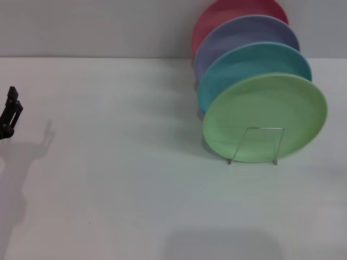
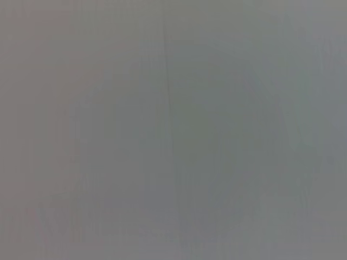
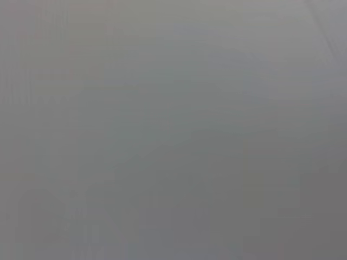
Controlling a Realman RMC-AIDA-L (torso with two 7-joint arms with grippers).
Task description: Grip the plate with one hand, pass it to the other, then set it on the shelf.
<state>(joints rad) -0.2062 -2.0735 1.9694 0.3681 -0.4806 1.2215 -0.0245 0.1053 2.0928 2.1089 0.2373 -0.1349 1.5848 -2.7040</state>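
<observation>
The pale green plate (image 1: 264, 116) stands on edge at the front of the wire dish rack (image 1: 256, 144), at the right of the white table in the head view. My left gripper (image 1: 11, 111) shows as a black tip at the far left edge, far from the plate and holding nothing that I can see. My right gripper is out of view. Both wrist views show only a plain grey surface.
Behind the green plate stand a sky-blue plate (image 1: 246, 67), a lavender plate (image 1: 238, 38) and a pink-red plate (image 1: 225, 16) in the same rack. The white table (image 1: 119, 179) ends at a grey wall at the back.
</observation>
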